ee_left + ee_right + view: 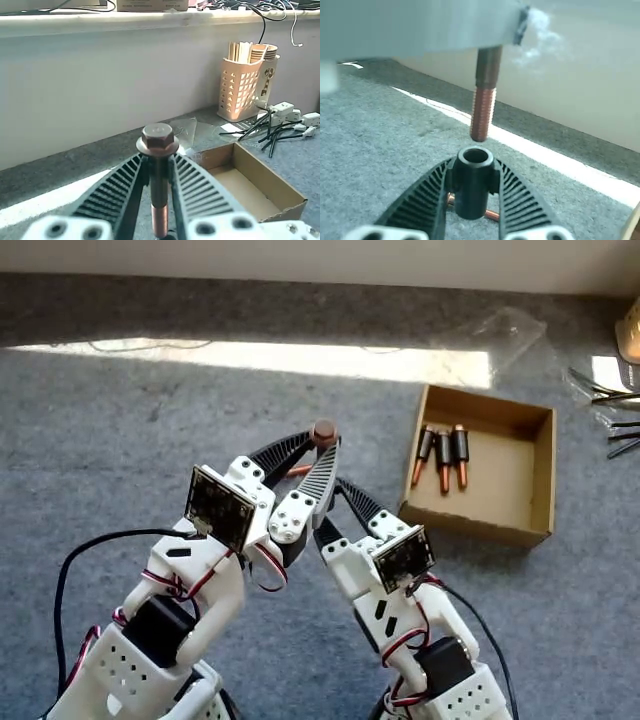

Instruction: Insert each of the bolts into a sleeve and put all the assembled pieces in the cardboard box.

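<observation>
My left gripper [159,165] is shut on a copper bolt [158,141], head up and threaded end pointing down. Directly under that tip my right gripper [472,167] is shut on an upright black sleeve [471,187]; a small gap separates the bolt's threads [482,112] from the sleeve's open top. In the high view the bolt head [323,431] sits above both grippers, left of the cardboard box [480,528]. Three assembled pieces [443,458] lie in the box's left half. Another bolt [491,215] lies on the carpet behind the sleeve.
Grey carpet covers the table. A clear plastic bag [505,332] lies beyond the box, and black cable ties [612,412] at the far right. A beige perforated holder [243,87] and white plugs [295,112] stand by the wall.
</observation>
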Controlling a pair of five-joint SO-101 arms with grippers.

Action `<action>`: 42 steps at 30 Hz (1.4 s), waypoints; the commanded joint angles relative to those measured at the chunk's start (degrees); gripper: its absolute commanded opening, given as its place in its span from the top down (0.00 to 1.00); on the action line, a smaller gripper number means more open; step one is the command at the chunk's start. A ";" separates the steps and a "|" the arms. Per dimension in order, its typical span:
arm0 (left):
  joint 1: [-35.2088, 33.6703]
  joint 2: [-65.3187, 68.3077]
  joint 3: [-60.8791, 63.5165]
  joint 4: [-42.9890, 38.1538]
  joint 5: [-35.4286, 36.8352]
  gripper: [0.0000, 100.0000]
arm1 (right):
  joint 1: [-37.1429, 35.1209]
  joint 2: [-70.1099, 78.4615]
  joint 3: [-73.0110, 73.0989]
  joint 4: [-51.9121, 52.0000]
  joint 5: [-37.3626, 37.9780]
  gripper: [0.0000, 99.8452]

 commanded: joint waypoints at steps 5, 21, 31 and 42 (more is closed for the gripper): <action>0.75 -0.92 -0.66 0.00 0.53 0.98 | 0.75 -0.84 8.48 -0.04 0.70 1.00; 0.31 -0.84 -0.57 1.67 5.98 0.98 | 0.75 -0.84 8.57 -0.04 0.70 1.00; 0.31 -0.84 1.36 1.93 5.80 0.98 | 0.75 -0.84 8.57 -0.04 0.70 1.00; 0.22 -0.84 6.11 1.93 5.71 0.98 | 0.75 -0.84 8.57 -0.04 0.70 1.00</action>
